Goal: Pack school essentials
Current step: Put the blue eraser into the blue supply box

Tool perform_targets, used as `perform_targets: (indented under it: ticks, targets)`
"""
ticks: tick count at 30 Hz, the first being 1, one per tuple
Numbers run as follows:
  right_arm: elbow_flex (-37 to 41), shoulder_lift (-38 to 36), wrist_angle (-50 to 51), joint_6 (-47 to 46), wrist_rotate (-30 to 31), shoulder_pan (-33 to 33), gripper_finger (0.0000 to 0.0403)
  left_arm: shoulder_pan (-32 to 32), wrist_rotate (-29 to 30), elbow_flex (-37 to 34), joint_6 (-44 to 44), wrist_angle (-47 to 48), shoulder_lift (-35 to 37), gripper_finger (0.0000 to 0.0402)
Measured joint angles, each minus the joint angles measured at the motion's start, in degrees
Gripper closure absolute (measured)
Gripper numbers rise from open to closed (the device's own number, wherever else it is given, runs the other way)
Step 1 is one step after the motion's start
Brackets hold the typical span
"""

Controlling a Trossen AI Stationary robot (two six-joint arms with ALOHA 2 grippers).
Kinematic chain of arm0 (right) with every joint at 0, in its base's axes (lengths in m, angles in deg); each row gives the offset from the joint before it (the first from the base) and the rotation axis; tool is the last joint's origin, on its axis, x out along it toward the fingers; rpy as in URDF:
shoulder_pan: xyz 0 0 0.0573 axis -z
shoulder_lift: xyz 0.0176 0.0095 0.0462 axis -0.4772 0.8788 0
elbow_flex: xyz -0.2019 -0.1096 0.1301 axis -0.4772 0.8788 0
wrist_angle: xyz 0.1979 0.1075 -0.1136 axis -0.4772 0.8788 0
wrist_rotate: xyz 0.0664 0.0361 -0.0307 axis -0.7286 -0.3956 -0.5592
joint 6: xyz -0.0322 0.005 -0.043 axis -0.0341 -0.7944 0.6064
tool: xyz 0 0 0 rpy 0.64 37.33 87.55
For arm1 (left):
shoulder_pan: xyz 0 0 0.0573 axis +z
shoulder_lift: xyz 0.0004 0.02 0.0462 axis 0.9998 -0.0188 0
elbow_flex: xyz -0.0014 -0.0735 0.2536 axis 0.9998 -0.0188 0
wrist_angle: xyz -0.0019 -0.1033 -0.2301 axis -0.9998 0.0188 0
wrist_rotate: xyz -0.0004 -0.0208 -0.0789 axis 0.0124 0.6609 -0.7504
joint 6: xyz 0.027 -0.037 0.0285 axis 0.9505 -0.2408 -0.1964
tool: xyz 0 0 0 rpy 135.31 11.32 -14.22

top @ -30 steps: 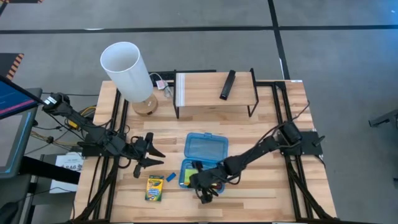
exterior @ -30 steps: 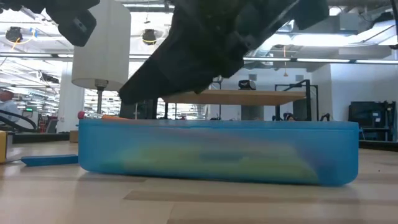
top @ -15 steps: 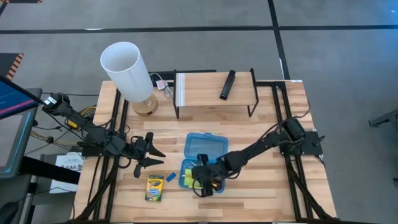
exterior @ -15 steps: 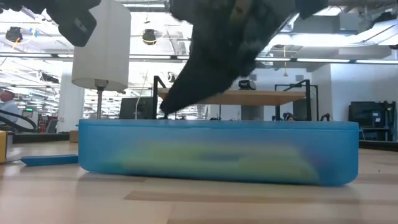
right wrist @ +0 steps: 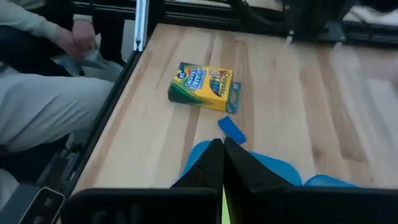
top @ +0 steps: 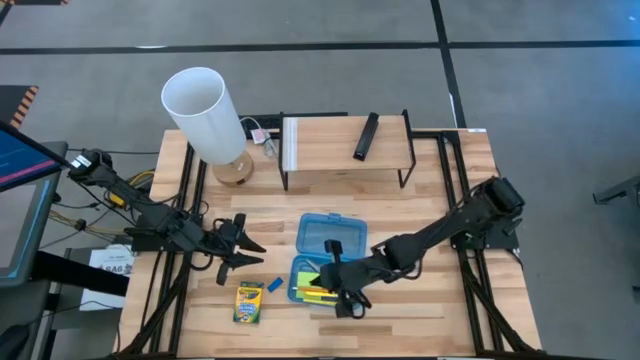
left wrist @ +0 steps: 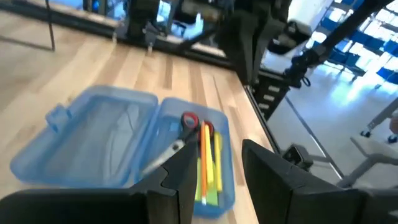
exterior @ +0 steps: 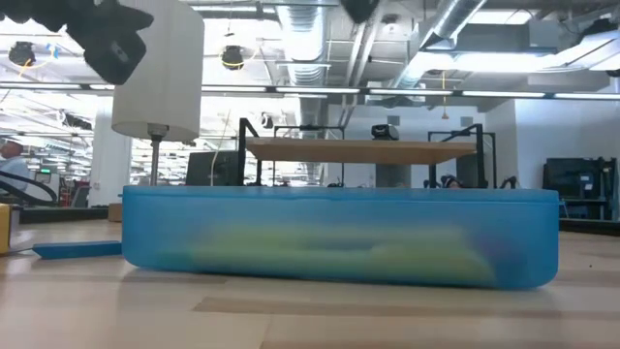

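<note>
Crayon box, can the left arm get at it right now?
Probably yes. The crayon box lies bare on the table just in front of the left gripper, whose fingers stand open, with nothing between them.

Bright, even overhead light; soft wrist views, blurred near foreground.

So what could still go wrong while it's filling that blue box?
The right gripper, shut, hangs over the blue case's near edge and could nudge the case or the scissors inside. The crayon box and eraser lie close together on the table, so the left gripper might knock one while grabbing the other.
</note>
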Motion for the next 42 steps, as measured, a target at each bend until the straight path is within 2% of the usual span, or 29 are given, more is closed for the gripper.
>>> perform_targets:
  ticks: [3,9,13,22,30,35,42]
  targets:
    - [0.0,-0.2,0.1,0.5,1.9,-0.8,0.0385,-0.7,-0.7,0.0,-2.1,2.6,0.0,0.0294]
    - [0.1,1.1,0.4,0.4,2.2,-0.6,0.0386,-3.0,-1.9,0.0,-5.7,8.2,0.0,0.0319]
    - [0.3,1.7,1.3,0.5,2.8,0.0,0.0383,-3.7,-1.6,0.0,-8.4,10.5,-1.2,0.0322]
    - [0.2,1.5,1.2,0.4,3.0,1.1,0.0386,-3.7,-1.6,0.7,-11.7,11.9,-12.5,0.0262]
    - [0.2,1.5,1.5,0.4,3.3,1.1,0.0382,-3.7,-2.0,9.5,-11.7,14.3,-27.0,0.0225]
    - [0.2,1.5,1.5,0.4,3.4,1.0,0.0385,-4.0,-1.7,17.7,-5.4,24.8,-36.4,0.0223]
    - [0.2,1.5,1.9,0.4,3.4,0.9,0.0384,-6.4,-0.7,28.4,9.4,34.6,-46.1,0.0223]
